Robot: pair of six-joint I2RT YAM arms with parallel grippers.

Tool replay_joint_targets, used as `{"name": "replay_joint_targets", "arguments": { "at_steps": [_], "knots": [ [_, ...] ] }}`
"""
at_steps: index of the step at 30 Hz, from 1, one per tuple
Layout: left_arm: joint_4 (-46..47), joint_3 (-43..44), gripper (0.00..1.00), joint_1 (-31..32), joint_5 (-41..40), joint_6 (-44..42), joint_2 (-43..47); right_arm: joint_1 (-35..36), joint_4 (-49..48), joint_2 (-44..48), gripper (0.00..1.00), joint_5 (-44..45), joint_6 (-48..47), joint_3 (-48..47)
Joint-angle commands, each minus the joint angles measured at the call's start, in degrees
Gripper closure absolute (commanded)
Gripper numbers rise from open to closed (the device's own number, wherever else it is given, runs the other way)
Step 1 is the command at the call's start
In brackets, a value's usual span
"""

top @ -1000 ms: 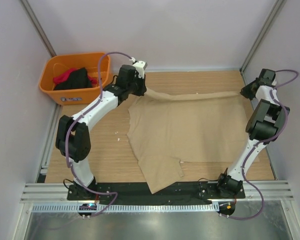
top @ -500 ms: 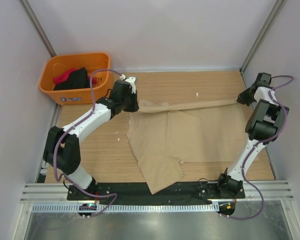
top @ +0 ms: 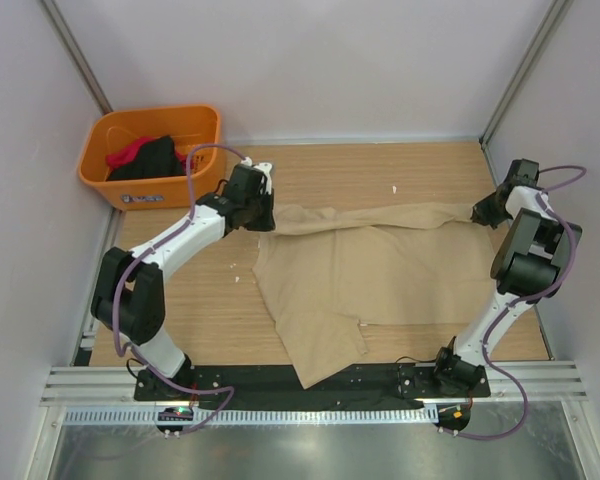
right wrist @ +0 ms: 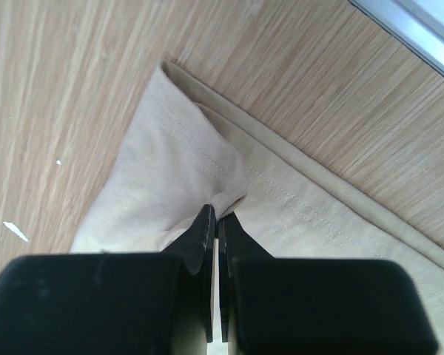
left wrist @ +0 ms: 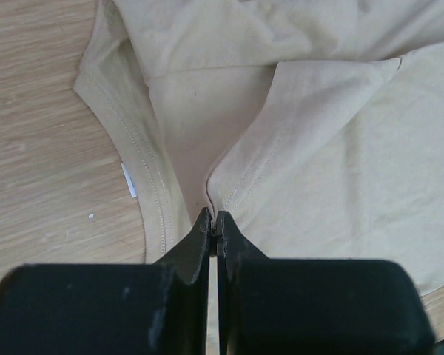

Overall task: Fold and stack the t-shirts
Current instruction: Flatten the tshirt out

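Observation:
A tan t-shirt [top: 380,275] lies spread on the wooden table, its far edge lifted into a taut fold between both grippers. My left gripper [top: 264,222] is shut on the shirt's far left corner; in the left wrist view the gripper [left wrist: 213,216] pinches a stitched hem of the shirt [left wrist: 318,163] well above the table. My right gripper [top: 480,213] is shut on the far right corner; in the right wrist view the gripper [right wrist: 214,214] pinches a bunched fold of the shirt [right wrist: 177,170].
An orange basket [top: 195,125] holding dark and red clothes [top: 145,157] stands at the far left corner. Grey walls close the table on three sides. Bare wood [top: 380,170] shows beyond the shirt, and also at its left [top: 200,290].
Both grippers have moved toward the near edge with the shirt's far edge, drawing it over the rest of the shirt. The fold line now lies lower across the table.

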State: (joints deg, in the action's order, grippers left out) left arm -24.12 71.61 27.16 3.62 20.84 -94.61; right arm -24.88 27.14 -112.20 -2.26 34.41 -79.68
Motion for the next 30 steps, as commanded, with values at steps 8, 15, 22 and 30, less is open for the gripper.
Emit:
{"name": "replay_joint_targets", "arguments": {
  "at_steps": [8,15,22,30],
  "knots": [
    [-4.53,2.48,1.00,0.00,-3.17,-0.97,-0.49,-1.13,-1.74,5.07,0.99,2.00,0.04,0.84],
    [-6.64,2.04,1.00,0.00,-6.08,-2.12,-0.23,-1.83,-1.21,5.15,0.99,3.84,-0.58,1.72],
    [-6.82,2.30,1.00,0.09,-4.41,-1.42,-1.72,-1.92,-2.17,4.62,0.99,3.58,-0.57,3.39],
    [-7.26,1.25,1.00,0.00,-3.97,-1.24,-1.72,-1.92,-1.91,4.54,0.99,3.93,-0.31,4.36]
  ]
}}
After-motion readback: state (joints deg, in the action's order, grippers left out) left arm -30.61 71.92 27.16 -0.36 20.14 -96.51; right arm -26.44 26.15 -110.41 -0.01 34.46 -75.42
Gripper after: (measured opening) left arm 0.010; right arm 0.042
